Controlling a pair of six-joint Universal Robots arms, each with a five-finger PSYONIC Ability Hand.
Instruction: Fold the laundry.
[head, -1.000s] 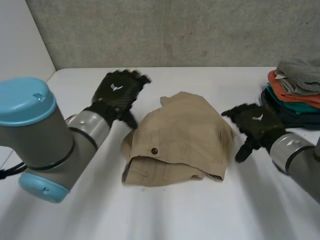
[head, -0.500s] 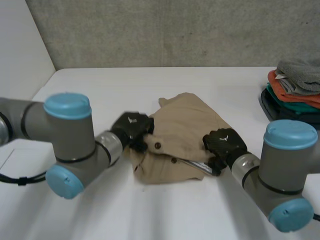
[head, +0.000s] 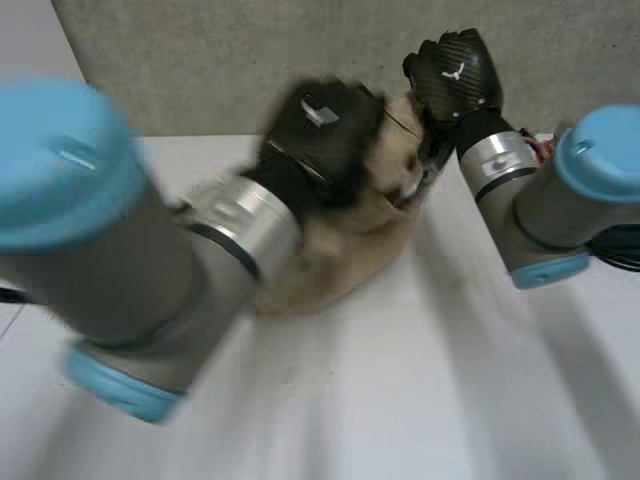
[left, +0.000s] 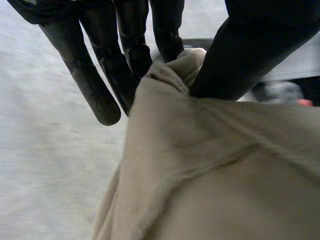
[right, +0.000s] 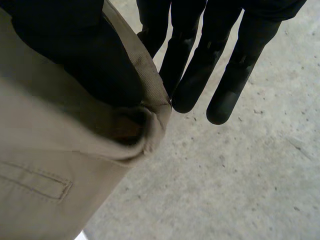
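Note:
A tan garment (head: 350, 235), seemingly shorts, hangs lifted off the white table (head: 420, 400), its lower part still touching the top. My left hand (head: 320, 130) pinches one upper corner of the garment (left: 200, 150) between thumb (left: 250, 50) and fingers (left: 135, 50). My right hand (head: 455, 75) pinches the other upper corner, where a hem of the garment (right: 60, 165) is caught under its thumb (right: 85, 60) against the fingers (right: 195, 65). Both hands are raised high, close together, in front of the grey wall.
The grey concrete wall (head: 200, 60) stands behind the table. My left arm (head: 120, 250) fills the near left and my right arm (head: 570, 190) reaches in from the right. A bit of the stacked clothes (head: 545, 145) peeks out behind the right arm.
Both hands closed on the garment's corners and rose steeply, lifting it from lying flat on the table to hanging in front of the wall.

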